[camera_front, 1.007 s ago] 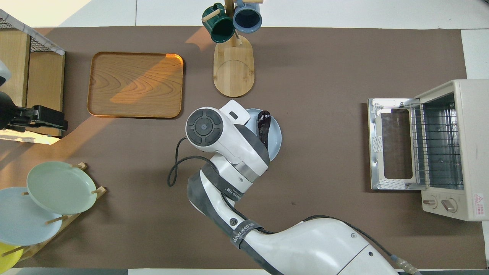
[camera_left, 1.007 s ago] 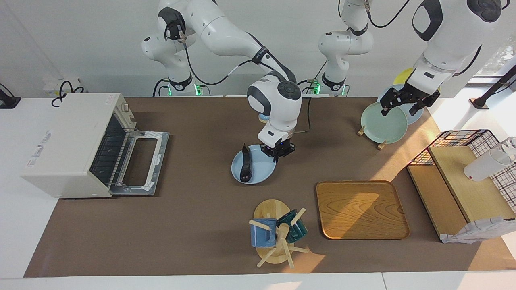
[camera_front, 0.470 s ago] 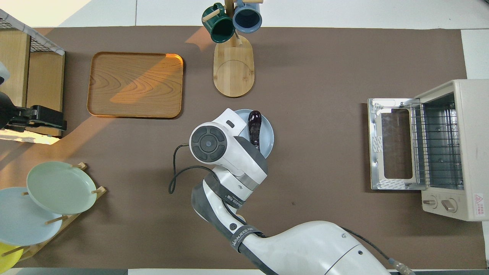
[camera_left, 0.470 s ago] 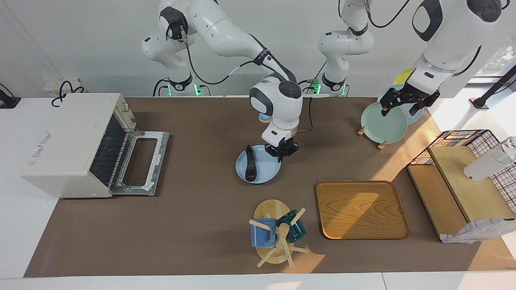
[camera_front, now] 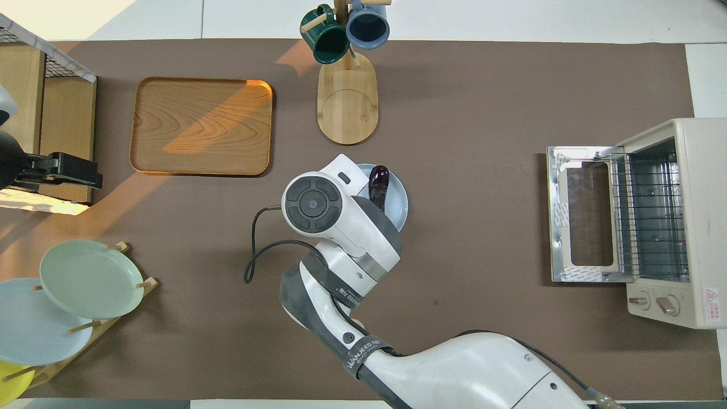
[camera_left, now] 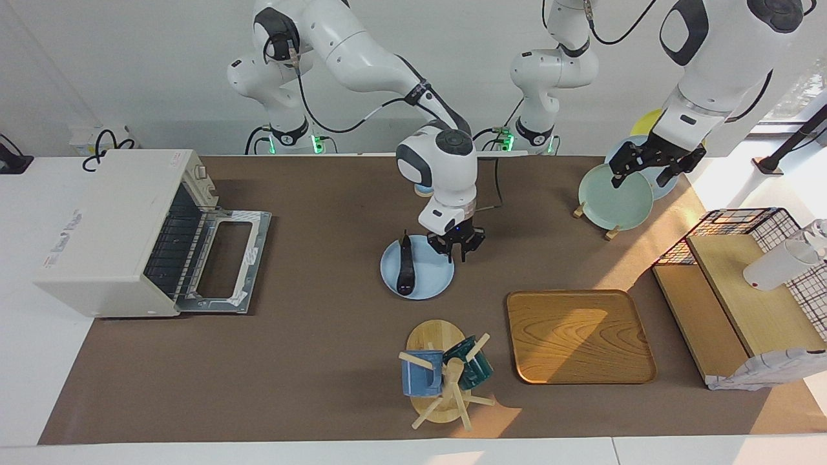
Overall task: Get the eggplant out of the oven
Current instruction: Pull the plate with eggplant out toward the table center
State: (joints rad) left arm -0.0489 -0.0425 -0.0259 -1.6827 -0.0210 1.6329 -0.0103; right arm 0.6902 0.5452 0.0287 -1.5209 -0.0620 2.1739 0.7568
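The dark purple eggplant [camera_left: 405, 267] lies on a light blue plate [camera_left: 428, 283] in the middle of the table; it also shows in the overhead view [camera_front: 378, 183], on the same plate [camera_front: 398, 205]. My right gripper [camera_left: 458, 249] is open just over the plate's rim, on the side toward the left arm's end; the arm's wrist hides it in the overhead view. The cream-white oven [camera_left: 106, 219] stands at the right arm's end with its door [camera_left: 223, 261] dropped open and only a bare rack [camera_front: 647, 216] inside. My left gripper [camera_left: 649, 166] waits open high beside the wire basket.
A mug tree [camera_left: 442, 381] with two mugs stands farther from the robots than the blue plate. A wooden tray [camera_left: 579, 336] lies beside it. A rack with a green plate [camera_left: 614, 194] and a wire basket with wooden boards [camera_left: 743, 290] are at the left arm's end.
My right gripper carried the plate with the eggplant a little away from the robots and toward the left arm's end. It then let go of the rim and opened. The left arm has not moved.
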